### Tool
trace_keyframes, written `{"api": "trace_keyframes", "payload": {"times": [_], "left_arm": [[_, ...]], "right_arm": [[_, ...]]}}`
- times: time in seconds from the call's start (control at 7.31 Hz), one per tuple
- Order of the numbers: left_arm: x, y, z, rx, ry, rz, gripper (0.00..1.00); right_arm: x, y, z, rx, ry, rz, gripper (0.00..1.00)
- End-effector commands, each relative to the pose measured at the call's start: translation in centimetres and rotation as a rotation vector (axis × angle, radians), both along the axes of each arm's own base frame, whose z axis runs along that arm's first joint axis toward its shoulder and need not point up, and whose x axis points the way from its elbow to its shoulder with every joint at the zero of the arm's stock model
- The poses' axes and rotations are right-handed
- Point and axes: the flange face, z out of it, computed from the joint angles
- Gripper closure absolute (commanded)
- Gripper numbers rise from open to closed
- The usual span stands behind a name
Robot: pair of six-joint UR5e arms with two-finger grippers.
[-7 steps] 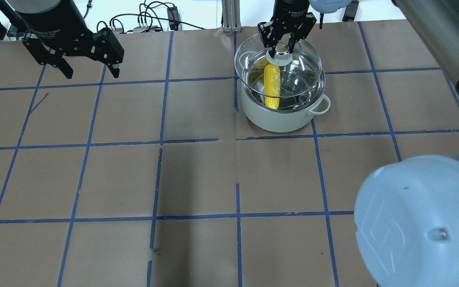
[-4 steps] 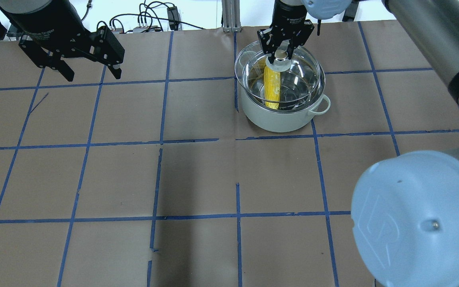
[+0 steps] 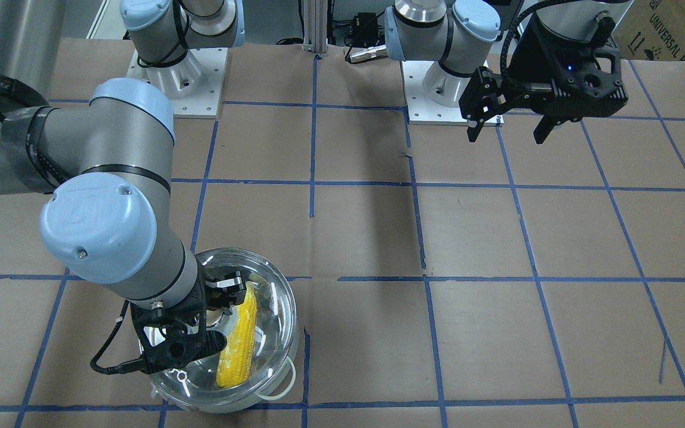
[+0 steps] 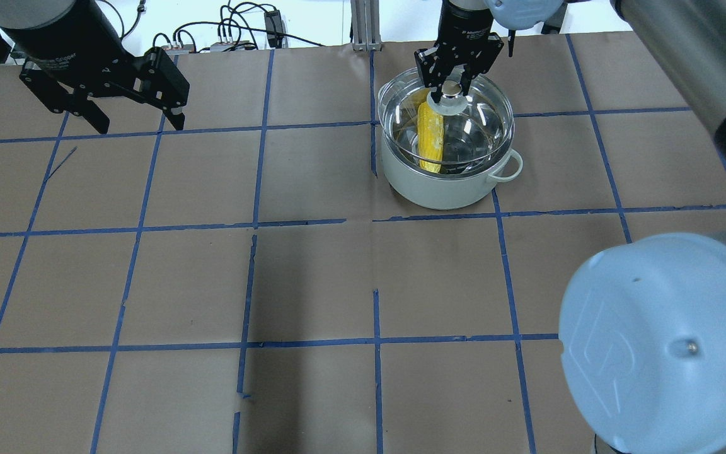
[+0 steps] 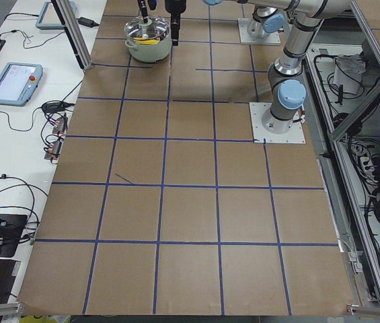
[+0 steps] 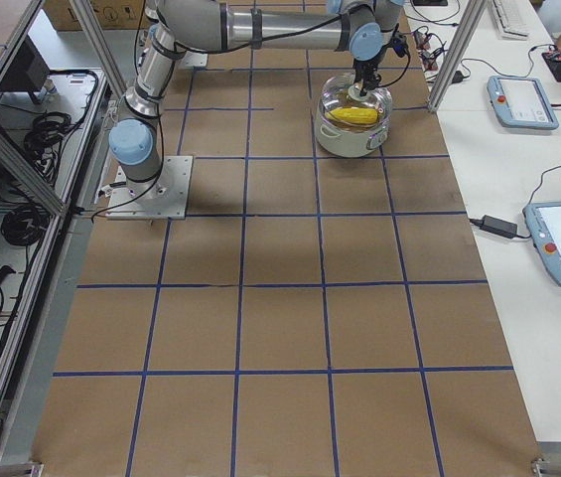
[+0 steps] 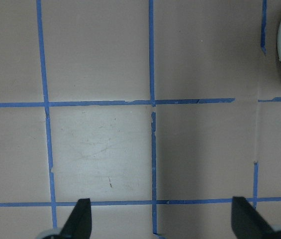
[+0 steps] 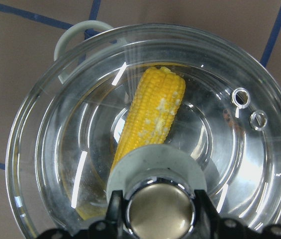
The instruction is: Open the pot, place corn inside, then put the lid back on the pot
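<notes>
The pot (image 4: 438, 189) stands at the far side of the table, right of centre, with the yellow corn (image 4: 430, 135) lying inside it. The clear glass lid (image 4: 483, 123) covers the pot's mouth; I cannot tell whether it rests on the rim. My right gripper (image 4: 452, 88) is shut on the lid's knob (image 8: 160, 211). The right wrist view shows the corn (image 8: 152, 114) through the lid (image 8: 259, 164). The front view shows the same pot (image 3: 217, 407), lid (image 3: 274, 315) and corn (image 3: 238, 342). My left gripper (image 4: 139, 125) hangs open and empty at the far left, well away from the pot.
The right arm's blue elbow joint (image 4: 665, 340) fills the near right of the overhead view. Cables (image 4: 230, 31) and an aluminium post (image 4: 363, 25) lie past the far edge. The arm bases (image 3: 179, 77) are bolted at the robot's side. Blue tape lines grid the brown table (image 4: 312, 284).
The right gripper has lowered the lid slightly, which was already over the pot's mouth. The left gripper has drifted slightly left, still open.
</notes>
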Motion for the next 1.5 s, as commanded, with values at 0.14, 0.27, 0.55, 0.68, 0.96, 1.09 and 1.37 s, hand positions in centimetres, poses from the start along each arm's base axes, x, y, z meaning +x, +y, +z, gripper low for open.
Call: {"api": "trace_keyframes", "payload": {"times": [0.14,0.27,0.55,0.68,0.96,1.09,1.37], "left_arm": [[0.05,0.03,-0.17,0.003,0.0,0.0,0.0],[0.04,-0.05,-0.23,0.003,0.001,0.0,0.0],[0.04,-0.17,-0.03,-0.011,0.001,0.0,0.0],[0.04,-0.17,-0.03,-0.011,0.001,0.0,0.0],[0.04,-0.17,-0.03,-0.011,0.001,0.0,0.0],[0.04,-0.17,-0.03,-0.011,0.001,0.0,0.0],[0.04,-0.17,-0.03,-0.011,0.001,0.0,0.0]], "right_arm": [[-0.15,-0.31,-0.87,0.012,0.002,0.001,0.65],[-0.25,-0.41,-1.28,0.018,0.002,-0.001,0.65],[-0.27,-0.35,-1.02,0.016,0.004,-0.004,0.66],[-0.3,-0.07,-1.04,0.033,0.006,-0.005,0.66],[-0.31,-0.01,-0.9,0.035,0.006,-0.008,0.66],[-0.32,0.07,-0.97,0.042,0.007,-0.008,0.66],[-0.45,0.15,-1.07,0.053,0.01,-0.006,0.66]]}}
